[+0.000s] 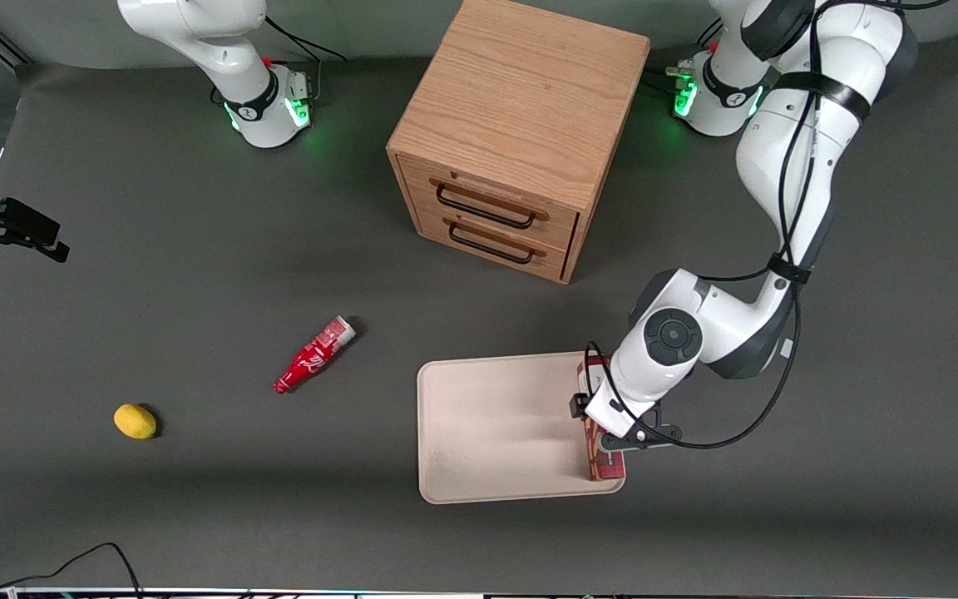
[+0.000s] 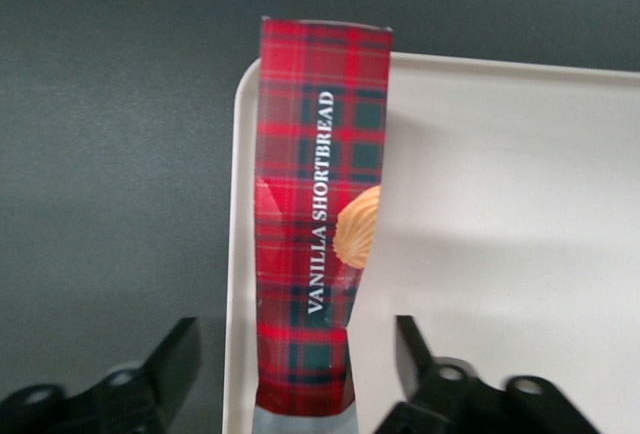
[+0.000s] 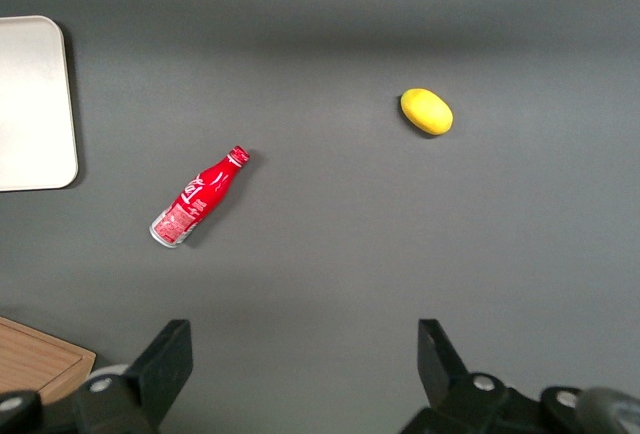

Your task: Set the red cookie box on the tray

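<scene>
The left arm is showing glossy white shells with dark grey joint bands and a round dark cap at the wrist. Black cables are running along it, strapped down by black bands. Its base is glowing green. The hand is wearing black fingers with round screw holes.

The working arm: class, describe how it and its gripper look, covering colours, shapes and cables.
The working arm has glossy white rounded shells with dark grey joints, black straps and a loose black cable. Its base glows green. The gripper over the tray's edge has black fingers.
</scene>
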`<state>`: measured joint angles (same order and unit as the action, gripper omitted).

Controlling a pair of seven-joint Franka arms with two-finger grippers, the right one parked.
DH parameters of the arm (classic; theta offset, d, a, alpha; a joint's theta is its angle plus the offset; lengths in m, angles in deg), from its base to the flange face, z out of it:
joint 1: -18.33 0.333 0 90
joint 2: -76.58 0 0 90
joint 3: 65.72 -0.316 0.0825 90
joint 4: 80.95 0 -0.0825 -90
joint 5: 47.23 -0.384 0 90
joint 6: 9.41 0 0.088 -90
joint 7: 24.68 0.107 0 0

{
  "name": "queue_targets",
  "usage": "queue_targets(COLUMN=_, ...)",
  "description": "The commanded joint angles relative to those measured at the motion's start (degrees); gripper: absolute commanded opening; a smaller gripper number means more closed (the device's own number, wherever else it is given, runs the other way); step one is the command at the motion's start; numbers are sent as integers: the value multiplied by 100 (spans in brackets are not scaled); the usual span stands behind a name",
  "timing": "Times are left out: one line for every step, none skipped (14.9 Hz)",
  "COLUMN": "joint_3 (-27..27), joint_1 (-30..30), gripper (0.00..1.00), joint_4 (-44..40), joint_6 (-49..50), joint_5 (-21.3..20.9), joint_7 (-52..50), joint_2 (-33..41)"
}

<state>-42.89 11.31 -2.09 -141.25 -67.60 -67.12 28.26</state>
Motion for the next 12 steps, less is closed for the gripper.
queue_targets(joint_3=29, joint_1=26, gripper=100, joint_4=-11, joint_6=788, joint_5=-47, joint_7=-274, joint_2=418)
queue_targets(joint_3=38, joint_1=43, gripper=100, joint_4=-11, joint_6=1061, joint_5=-11, joint_7=-248, joint_2=628)
queue_targets(joint_3=55, joint_1=104, gripper=100, joint_4=-3, joint_6=1299, joint_5=41, joint_7=-205, joint_2=822)
queue_targets(joint_3=90, joint_1=192, gripper=100, joint_4=-3, joint_6=1545, joint_5=216, joint_7=-161, joint_2=1024)
queue_targets(joint_3=99, joint_1=219, gripper=100, joint_4=-3, joint_6=1756, joint_5=461, joint_7=-91, joint_2=1243)
queue_targets(joint_3=82, joint_1=228, gripper=100, joint_4=-3, joint_6=2002, joint_5=655, joint_7=-46, joint_2=1498)
queue_targets(joint_3=56, joint_1=237, gripper=100, joint_4=-3, joint_6=2335, joint_5=761, joint_7=-28, joint_2=1744)
queue_targets(joint_3=55, joint_1=289, gripper=100, joint_4=-11, joint_6=2678, joint_5=780, joint_7=15, joint_2=1973)
queue_targets(joint_3=55, joint_1=359, gripper=100, joint_4=-20, joint_6=2986, joint_5=849, joint_7=50, joint_2=2201)
queue_targets(joint_3=12, joint_1=421, gripper=100, joint_4=-12, joint_6=3259, joint_5=1042, joint_7=129, joint_2=2447)
queue_targets(joint_3=-136, joint_1=465, gripper=100, joint_4=-20, joint_6=3531, joint_5=1209, joint_7=434, joint_2=2676)
queue_targets(joint_3=-373, joint_1=457, gripper=100, joint_4=-20, joint_6=3890, joint_5=1428, joint_7=846, joint_2=2922)
